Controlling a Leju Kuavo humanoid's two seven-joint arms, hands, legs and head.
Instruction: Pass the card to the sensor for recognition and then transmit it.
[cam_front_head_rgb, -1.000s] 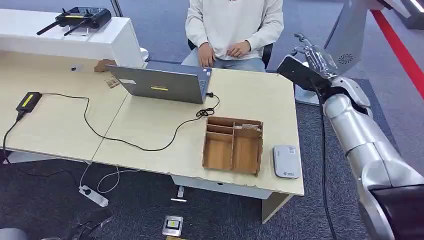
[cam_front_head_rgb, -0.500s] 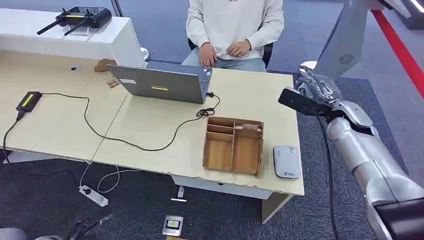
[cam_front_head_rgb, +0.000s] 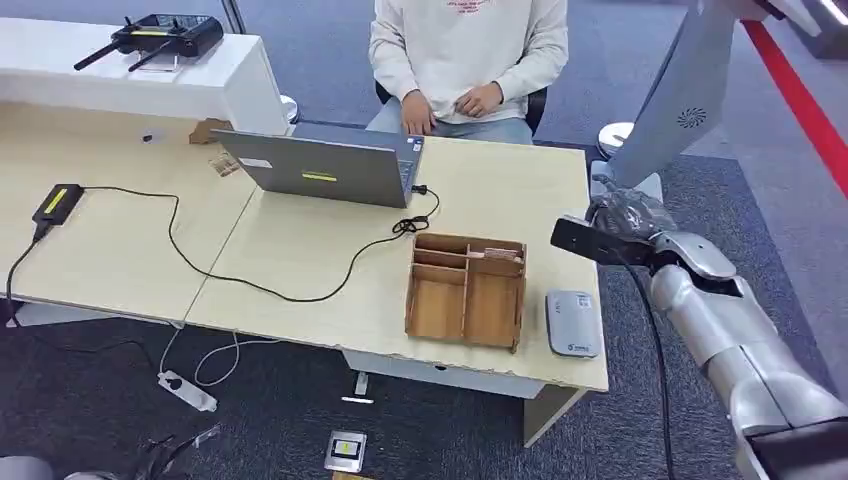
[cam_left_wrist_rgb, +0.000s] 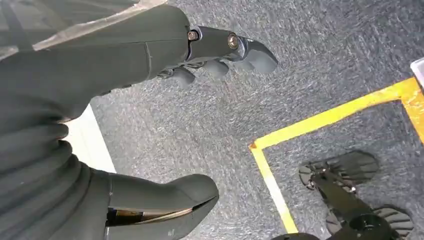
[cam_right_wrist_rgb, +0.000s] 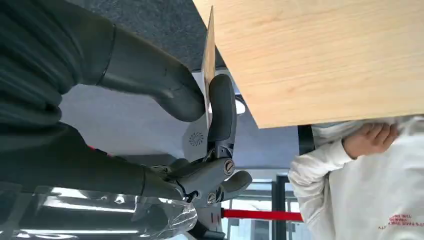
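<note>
right wrist view: right hand (cam_right_wrist_rgb: 200, 125) pinches the card (cam_right_wrist_rgb: 208, 60) edge-on between the thick thumb and a dark finger, card sticking out past the fingertips beside the worktop (cam_right_wrist_rgb: 320, 55) edge. head view: same hand (cam_front_head_rgb: 630, 222) hangs off the worktop's right side, above and apart from the white sensor (cam_front_head_rgb: 571, 323), which lies just beside the wooden organiser (cam_front_head_rgb: 466, 291). person in a pale sweater (cam_front_head_rgb: 465, 50) sits at the far edge. left wrist view: left hand (cam_left_wrist_rgb: 200, 55) holds nothing, fingers loosely parted over the carpet.
</note>
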